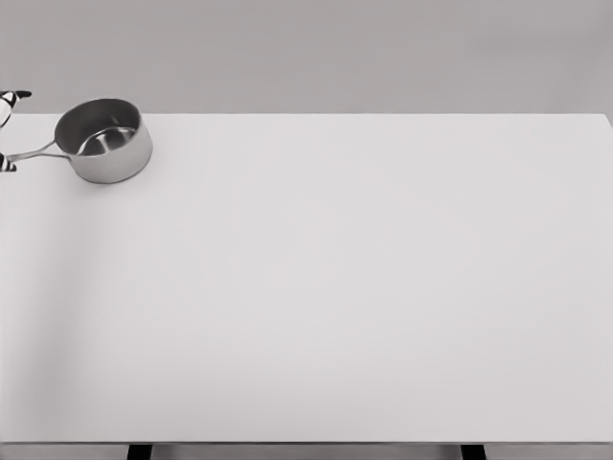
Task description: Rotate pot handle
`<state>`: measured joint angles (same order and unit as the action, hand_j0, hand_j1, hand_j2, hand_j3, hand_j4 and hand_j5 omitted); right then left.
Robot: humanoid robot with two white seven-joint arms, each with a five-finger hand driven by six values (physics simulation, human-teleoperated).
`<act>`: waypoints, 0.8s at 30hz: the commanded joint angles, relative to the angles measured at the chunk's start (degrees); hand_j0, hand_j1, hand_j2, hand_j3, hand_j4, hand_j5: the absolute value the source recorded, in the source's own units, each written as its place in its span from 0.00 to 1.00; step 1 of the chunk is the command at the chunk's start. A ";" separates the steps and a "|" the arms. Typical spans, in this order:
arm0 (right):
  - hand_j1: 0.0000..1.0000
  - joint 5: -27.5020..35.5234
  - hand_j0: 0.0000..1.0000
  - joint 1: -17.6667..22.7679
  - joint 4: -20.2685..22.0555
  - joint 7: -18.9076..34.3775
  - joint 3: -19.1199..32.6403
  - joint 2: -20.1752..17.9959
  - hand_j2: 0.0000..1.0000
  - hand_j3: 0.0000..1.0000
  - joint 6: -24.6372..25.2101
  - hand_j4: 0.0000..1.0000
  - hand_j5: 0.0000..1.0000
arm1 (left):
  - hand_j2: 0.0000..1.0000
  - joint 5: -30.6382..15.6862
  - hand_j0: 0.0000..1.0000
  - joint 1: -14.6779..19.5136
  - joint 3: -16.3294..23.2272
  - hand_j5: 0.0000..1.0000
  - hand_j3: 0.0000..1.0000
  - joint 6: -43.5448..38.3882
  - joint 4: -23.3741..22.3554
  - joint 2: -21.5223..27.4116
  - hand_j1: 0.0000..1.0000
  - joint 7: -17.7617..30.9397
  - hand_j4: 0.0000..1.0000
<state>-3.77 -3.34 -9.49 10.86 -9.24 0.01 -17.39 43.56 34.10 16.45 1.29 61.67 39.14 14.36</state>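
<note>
A shiny steel pot stands upright at the far left corner of the white table. It looks empty. Its thin handle points left and slightly toward me, reaching the picture's left edge. Only small black-and-white bits of my left hand poke in at that edge, one above the handle's end and one right at its tip. Most of the hand and its arm lie outside the frame, so its grip on the handle cannot be made out. The right arm does not show.
The table's far edge runs just behind the pot, with a plain grey wall beyond. The table's near edge lies along the bottom of the picture, with two dark legs under it.
</note>
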 commanded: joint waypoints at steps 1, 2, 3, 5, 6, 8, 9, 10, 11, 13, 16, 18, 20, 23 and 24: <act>1.00 0.00 1.00 0.00 0.00 0.04 0.01 -0.01 1.00 1.00 -0.01 1.00 1.00 | 1.00 0.03 1.00 0.00 -0.02 1.00 1.00 0.03 -0.50 -0.29 1.00 -0.03 1.00; 1.00 0.00 1.00 0.00 0.00 -0.05 0.01 -0.01 1.00 1.00 -0.01 1.00 1.00 | 1.00 0.03 1.00 0.17 -0.02 1.00 1.00 0.03 -0.76 -0.47 1.00 -0.03 1.00; 1.00 0.00 1.00 0.00 0.00 0.04 0.01 -0.01 1.00 1.00 -0.01 1.00 1.00 | 1.00 0.03 1.00 0.35 -0.02 1.00 1.00 0.03 -1.12 -0.82 1.00 -0.03 1.00; 1.00 0.00 1.00 0.00 0.00 0.04 0.01 -0.01 1.00 1.00 -0.01 1.00 1.00 | 1.00 0.03 1.00 0.35 -0.02 1.00 1.00 -0.06 -1.20 -0.82 1.00 -0.03 1.00; 1.00 0.00 1.00 0.00 0.00 -0.05 0.01 -0.01 1.00 1.00 -0.01 1.00 1.00 | 1.00 0.03 1.00 0.44 -0.02 1.00 1.00 -0.06 -1.29 -0.82 1.00 -0.03 1.00; 1.00 0.00 1.00 0.00 0.00 0.04 0.01 -0.01 1.00 1.00 -0.01 1.00 1.00 | 1.00 0.03 1.00 0.97 0.07 1.00 1.00 -0.06 -1.64 -0.82 1.00 -0.03 1.00; 1.00 0.00 1.00 0.00 0.00 0.04 0.01 -0.01 1.00 1.00 -0.01 1.00 1.00 | 1.00 0.03 1.00 0.97 0.07 1.00 1.00 0.03 -1.91 -0.82 1.00 -0.12 1.00; 1.00 0.00 1.00 0.00 0.00 0.04 0.01 -0.01 1.00 1.00 -0.01 1.00 1.00 | 1.00 0.03 1.00 0.97 0.07 1.00 1.00 0.03 -1.99 -0.82 1.00 -0.38 1.00; 1.00 0.00 1.00 0.00 0.00 0.04 0.01 -0.01 1.00 1.00 -0.01 1.00 1.00 | 1.00 0.03 1.00 0.97 0.07 1.00 1.00 0.03 -1.99 -0.82 1.00 -1.00 1.00; 1.00 0.00 1.00 0.00 0.00 -0.05 0.01 -0.01 1.00 1.00 -0.01 1.00 1.00 | 1.00 0.03 1.00 0.97 0.07 1.00 1.00 -0.06 -2.17 -0.82 1.00 -1.70 1.00; 1.00 0.00 1.00 0.00 0.00 0.04 0.01 -0.01 1.00 1.00 -0.01 1.00 1.00 | 1.00 0.03 1.00 1.06 0.07 1.00 1.00 0.03 -2.26 -0.91 1.00 -1.79 1.00; 1.00 0.00 1.00 0.00 0.00 0.04 0.01 -0.01 1.00 1.00 -0.01 1.00 1.00 | 1.00 0.03 1.00 1.06 -0.02 1.00 1.00 0.03 -2.96 -1.17 1.00 -2.32 1.00; 1.00 0.00 1.00 0.00 0.00 0.04 0.01 -0.01 1.00 1.00 -0.01 1.00 1.00 | 1.00 0.03 1.00 1.06 -0.02 1.00 1.00 0.03 -3.22 -1.26 1.00 -2.41 1.00; 1.00 0.00 1.00 0.00 0.00 0.04 0.01 -0.01 1.00 1.00 -0.01 1.00 1.00 | 1.00 0.03 1.00 1.93 0.07 1.00 1.00 0.03 -4.10 -1.61 1.00 -2.41 1.00; 1.00 0.00 1.00 0.00 0.00 0.04 0.01 -0.01 1.00 1.00 -0.01 1.00 1.00 | 1.00 0.03 1.00 2.02 0.07 1.00 1.00 0.03 -4.37 -1.88 1.00 -2.41 1.00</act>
<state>-3.77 -3.34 -9.49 10.86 -9.24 0.01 -17.39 43.56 36.39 16.53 1.29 57.86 37.55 12.05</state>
